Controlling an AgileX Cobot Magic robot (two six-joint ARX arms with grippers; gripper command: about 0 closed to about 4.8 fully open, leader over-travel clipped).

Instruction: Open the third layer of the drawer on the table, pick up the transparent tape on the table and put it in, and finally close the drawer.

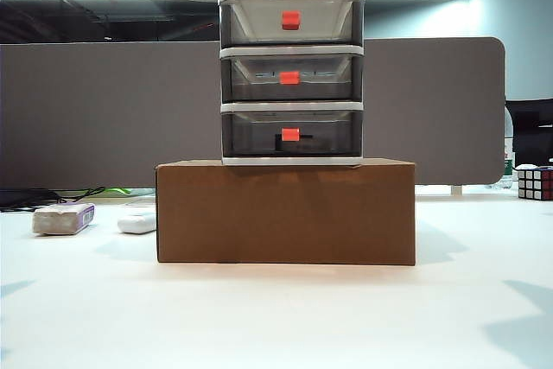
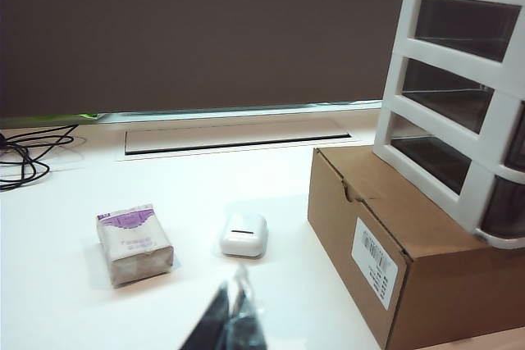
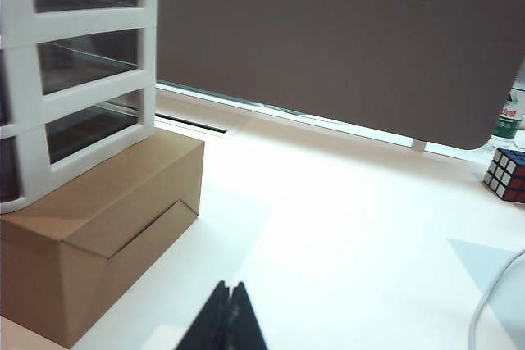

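The drawer (image 1: 291,75) is a white-framed cabinet with three smoky-grey tiers, standing on a brown cardboard box (image 1: 285,212) on the white table (image 1: 276,317). The third layer (image 1: 259,131), the lowest tier, is pushed in flush like the two above it. Its red-orange handle (image 1: 291,135) faces the exterior camera. The transparent tape is dimly visible inside the third layer. My left gripper (image 2: 238,284) hangs shut over bare table, left of the box (image 2: 385,235) and the drawer (image 2: 459,96). My right gripper (image 3: 230,288) is shut over bare table, right of the box (image 3: 107,219) and the drawer (image 3: 82,63). Neither gripper shows in the exterior view.
A purple-and-white tissue pack (image 1: 63,219) and a small white case (image 1: 137,223) lie left of the box. A Rubik's cube (image 1: 535,182) sits at the far right. A grey partition (image 1: 86,110) backs the table. Black cables (image 2: 25,153) trail at the left edge, and a white cable (image 3: 492,301) at the right.
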